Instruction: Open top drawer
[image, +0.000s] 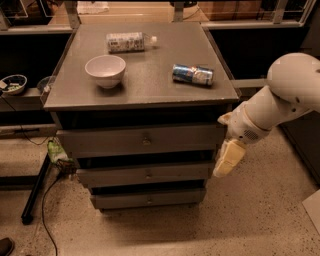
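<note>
The top drawer (110, 141) is the wide grey front panel under the cabinet top, with a small round metal knob (146, 141) at its centre. It sits pushed in. Two slimmer grey drawers (145, 174) lie below it. My gripper (226, 159) hangs at the end of the white arm (280, 100), pointing down beside the cabinet's right front corner, level with the gap between the top and second drawers. It is right of the knob and does not touch it.
On the cabinet top (150, 90) stand a white bowl (105, 70), a lying plastic bottle (128, 41) and a lying blue can (192, 74). A shelf with a small bowl (13, 84) is at the left. Cables and a black leg (35, 192) lie on the speckled floor.
</note>
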